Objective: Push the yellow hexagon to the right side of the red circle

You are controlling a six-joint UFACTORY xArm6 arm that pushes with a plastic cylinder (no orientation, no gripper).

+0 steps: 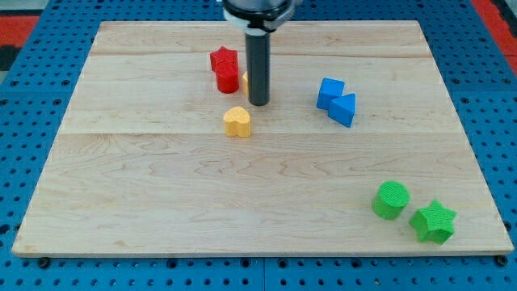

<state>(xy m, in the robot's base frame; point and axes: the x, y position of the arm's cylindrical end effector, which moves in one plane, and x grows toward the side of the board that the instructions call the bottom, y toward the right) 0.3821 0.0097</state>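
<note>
The yellow hexagon shows only as a sliver, mostly hidden behind my rod. It sits just off the right side of the red circle, above the board's middle. My tip rests on the board just right of and slightly below the hexagon, close against it. A red star sits directly above the red circle, touching it.
A yellow heart lies just below-left of my tip. A blue cube and a blue triangle sit together to the right. A green circle and a green star sit at the wooden board's bottom right.
</note>
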